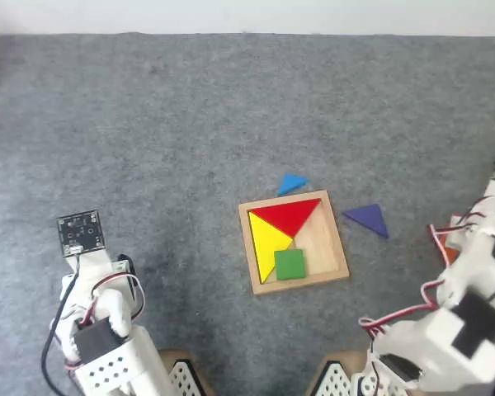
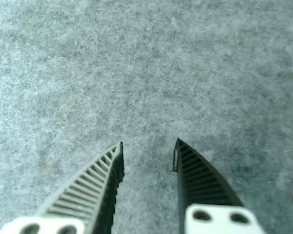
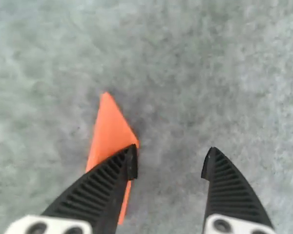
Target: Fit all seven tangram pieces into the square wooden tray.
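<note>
Three pieces in tray (image 1: 323, 243): red triangle (image 1: 287, 214), yellow triangle (image 1: 266, 243), green square (image 1: 289, 264); right corner bare. Blue triangle (image 1: 292, 182) just off far rim, purple triangle (image 1: 367, 218) near right rim. Left gripper (image 2: 147, 148) spread over carpet (image 2: 136, 58); right gripper (image 3: 171, 161) spread, one finger over orange parallelogram (image 3: 109, 136).

Looks straight down from high above, far enough to take in the grey table (image 1: 190, 124) and the wooden tray (image 1: 322, 243). Rides the left wrist, peering close down past the left gripper (image 2: 149, 146) at bare table. Rides the right wrist likewise, past the right gripper (image 3: 171, 156), sharing the orange piece (image 3: 110, 129) with the overhead.
</note>
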Robot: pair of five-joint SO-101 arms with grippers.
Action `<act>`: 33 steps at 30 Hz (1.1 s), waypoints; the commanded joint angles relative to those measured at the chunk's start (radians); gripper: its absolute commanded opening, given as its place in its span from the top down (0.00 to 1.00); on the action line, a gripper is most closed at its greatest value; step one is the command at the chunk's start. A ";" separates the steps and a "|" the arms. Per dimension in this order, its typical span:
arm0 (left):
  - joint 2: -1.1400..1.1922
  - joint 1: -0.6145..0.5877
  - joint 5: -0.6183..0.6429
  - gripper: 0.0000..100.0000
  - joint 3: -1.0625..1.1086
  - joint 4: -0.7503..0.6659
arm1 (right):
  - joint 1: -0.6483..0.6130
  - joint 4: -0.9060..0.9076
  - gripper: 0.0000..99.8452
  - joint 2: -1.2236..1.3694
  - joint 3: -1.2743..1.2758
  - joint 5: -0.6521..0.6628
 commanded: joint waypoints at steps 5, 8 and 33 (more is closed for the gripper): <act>-0.018 -0.006 0.008 0.83 -0.004 0.005 | 0.030 -0.048 0.77 0.191 -0.120 0.018; -0.018 -0.006 0.008 0.83 -0.004 0.005 | 0.094 -0.064 0.77 0.211 -0.144 0.017; -0.018 -0.005 0.008 0.83 -0.004 0.005 | -0.344 0.226 0.77 -0.332 0.092 -0.226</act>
